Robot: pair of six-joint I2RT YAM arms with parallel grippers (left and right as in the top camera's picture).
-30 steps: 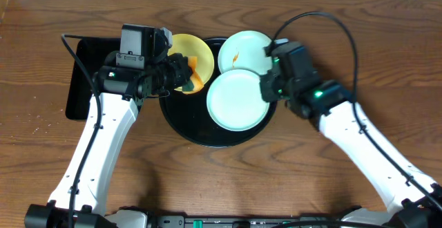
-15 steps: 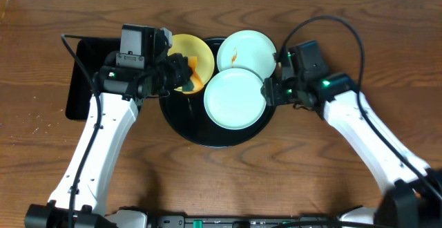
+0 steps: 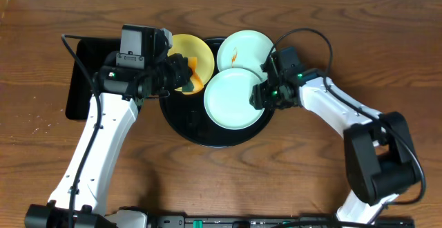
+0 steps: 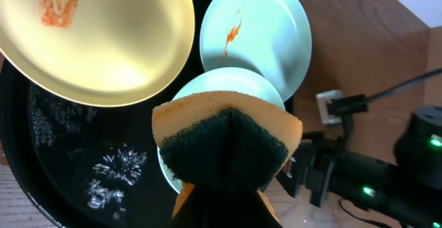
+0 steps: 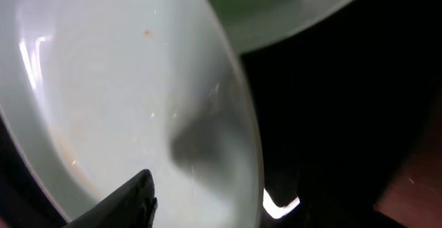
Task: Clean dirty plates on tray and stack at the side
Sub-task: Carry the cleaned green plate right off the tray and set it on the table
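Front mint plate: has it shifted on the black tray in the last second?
Yes, slightly left: the front mint plate sits a little nearer the black tray's left rim than before.

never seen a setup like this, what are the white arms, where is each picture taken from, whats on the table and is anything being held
Two white robot arms work at a wooden table. One picture looks down from above; the other two come from a camera on each wrist. A round black tray carries a smeared yellow plate, a smeared mint plate and a nearer mint plate. The left gripper holds a sponge. The right gripper is open at the nearer plate's rim, gripping nothing.
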